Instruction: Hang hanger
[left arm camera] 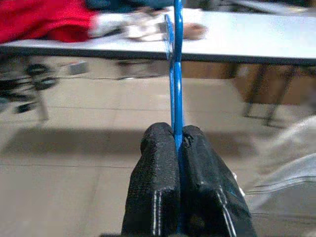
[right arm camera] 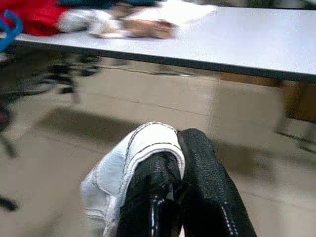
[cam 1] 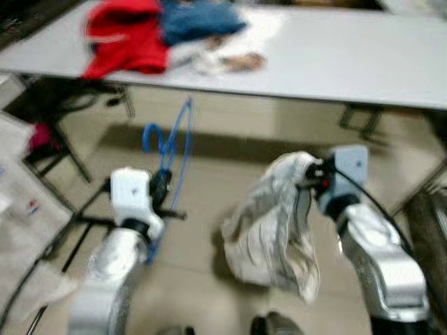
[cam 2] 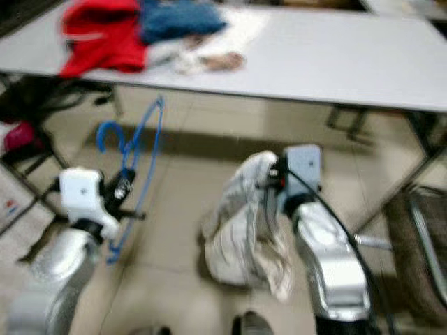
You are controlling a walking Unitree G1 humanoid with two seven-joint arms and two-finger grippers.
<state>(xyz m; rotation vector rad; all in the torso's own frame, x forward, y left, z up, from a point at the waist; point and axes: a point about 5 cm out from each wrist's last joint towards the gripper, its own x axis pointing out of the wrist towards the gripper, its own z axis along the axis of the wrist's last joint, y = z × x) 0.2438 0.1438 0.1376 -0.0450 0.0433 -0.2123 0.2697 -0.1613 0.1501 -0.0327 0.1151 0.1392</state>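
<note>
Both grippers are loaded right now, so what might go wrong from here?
The left gripper pinches only the thin blue hanger wire, which could twist or slip. The white garment hangs loosely from the right gripper, held by one edge, and may slide out or drag on the floor.

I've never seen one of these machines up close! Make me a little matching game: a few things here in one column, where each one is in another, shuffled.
Things:
1. blue hanger
2. white garment
3. red garment
4. black chair base

Places:
A. lying on the grey table
B. pinched in the left end effector
C. on the floor under the table
D. draped from the right end effector

Pairs: 1-B, 2-D, 3-A, 4-C
</note>
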